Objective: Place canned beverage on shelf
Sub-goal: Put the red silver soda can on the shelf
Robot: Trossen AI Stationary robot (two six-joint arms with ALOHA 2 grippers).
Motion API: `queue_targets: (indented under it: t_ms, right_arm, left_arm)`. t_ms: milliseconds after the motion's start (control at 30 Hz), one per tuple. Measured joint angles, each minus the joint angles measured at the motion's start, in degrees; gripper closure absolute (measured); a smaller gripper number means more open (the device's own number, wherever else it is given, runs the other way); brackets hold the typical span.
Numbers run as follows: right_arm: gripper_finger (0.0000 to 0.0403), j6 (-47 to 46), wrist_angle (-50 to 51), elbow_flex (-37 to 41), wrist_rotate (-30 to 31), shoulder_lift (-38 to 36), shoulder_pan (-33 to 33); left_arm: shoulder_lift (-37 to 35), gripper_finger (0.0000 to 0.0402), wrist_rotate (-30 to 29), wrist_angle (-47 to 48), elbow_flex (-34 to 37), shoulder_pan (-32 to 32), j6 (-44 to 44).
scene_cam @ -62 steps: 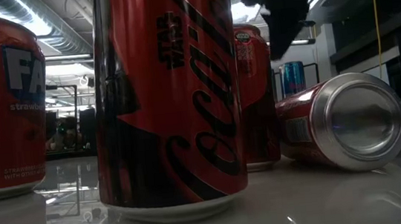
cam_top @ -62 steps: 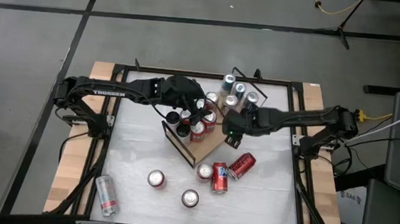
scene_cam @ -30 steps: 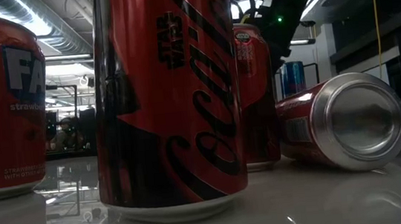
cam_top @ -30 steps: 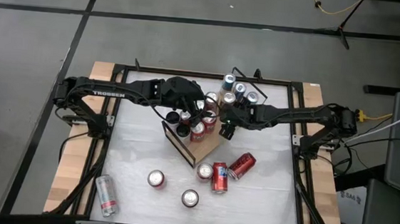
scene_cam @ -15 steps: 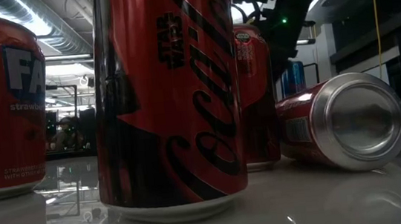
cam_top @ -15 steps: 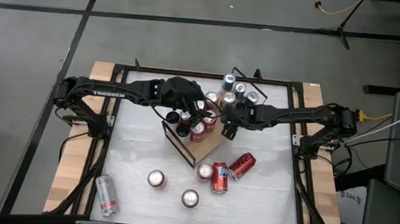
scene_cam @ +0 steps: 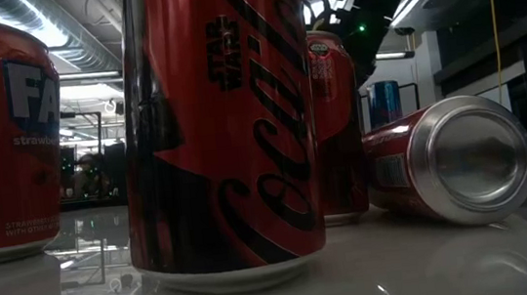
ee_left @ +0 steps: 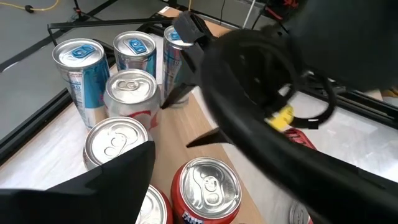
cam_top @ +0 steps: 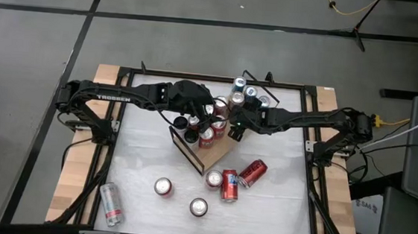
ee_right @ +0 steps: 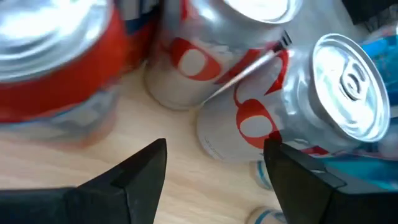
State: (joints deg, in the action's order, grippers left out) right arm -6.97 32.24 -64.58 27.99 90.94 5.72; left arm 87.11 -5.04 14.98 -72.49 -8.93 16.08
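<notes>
The light-wood shelf (cam_top: 210, 156) lies slantwise at the table's middle, with several red and silver cans (cam_top: 206, 137) standing on it. My left gripper (cam_top: 202, 122) hovers open over these cans; in its wrist view one finger (ee_left: 112, 180) shows above the can tops (ee_left: 205, 183). My right gripper (cam_top: 232, 131) is open at the shelf's far end. In its wrist view the gripper (ee_right: 214, 165) is low over the wood, facing a silver-and-red can (ee_right: 249, 124) just beyond its tips. It holds nothing.
Blue and silver cans (cam_top: 246, 96) stand clustered by the far edge, on the shelf. Loose cans are near the front: two red ones lying down (cam_top: 253, 173), upright ones (cam_top: 162, 186), (cam_top: 198, 206), and a silver one lying at front left (cam_top: 111, 203). Red cans (scene_cam: 217, 123) fill the low view.
My right gripper has gone a little toward the table's far edge and left, closer to the cans at the shelf's far end, staying open. My left gripper and most of the cans have kept still, but a silver can at the shelf's far end has shifted a little toward the far edge.
</notes>
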Motion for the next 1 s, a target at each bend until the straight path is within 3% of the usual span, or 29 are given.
queue_targets:
  t_ms: [700,1000]
  right_arm:
    - [0.0143,-0.3,0.8,0.0,-0.6,0.0,2.2]
    - [0.0143,0.0,-3.3,0.0,-0.6,0.1,2.2]
  left_arm:
    - [0.0,0.0048,0.0,0.0,0.0,0.0,0.0]
    - [0.0,0.0048,0.0,0.0,0.0,0.0,0.0]
